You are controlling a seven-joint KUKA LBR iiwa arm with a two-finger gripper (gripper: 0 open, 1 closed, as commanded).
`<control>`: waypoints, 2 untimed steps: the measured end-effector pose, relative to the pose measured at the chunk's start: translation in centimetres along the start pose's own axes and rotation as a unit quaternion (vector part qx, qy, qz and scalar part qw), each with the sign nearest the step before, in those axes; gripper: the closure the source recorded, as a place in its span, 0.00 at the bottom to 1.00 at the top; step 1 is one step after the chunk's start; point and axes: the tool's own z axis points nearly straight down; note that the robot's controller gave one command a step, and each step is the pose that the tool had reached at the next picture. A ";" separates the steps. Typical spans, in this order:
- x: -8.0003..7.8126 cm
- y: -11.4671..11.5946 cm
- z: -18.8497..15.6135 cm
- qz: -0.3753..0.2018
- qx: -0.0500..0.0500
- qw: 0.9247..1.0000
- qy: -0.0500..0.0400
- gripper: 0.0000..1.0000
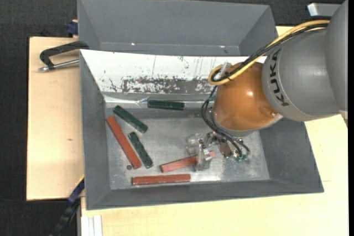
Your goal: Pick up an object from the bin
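The claw (202, 153) is hanging at the right end of a short red bar (177, 164) in the grey bin (166, 25), and I cannot tell how wide it is.

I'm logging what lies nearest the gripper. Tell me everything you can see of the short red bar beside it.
The short red bar is a straight, flat, reddish-brown strip with a matte look, perhaps wood or plastic. It lies flat on the bin floor toward the front, slightly slanted. Its right end sits higher in the view and meets the gripper, which hides that end. A longer red bar lies just in front, apart from it.
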 end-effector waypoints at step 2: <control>-1.0 0.2 -9.5 -0.006 0.000 1.000 0.000 1.00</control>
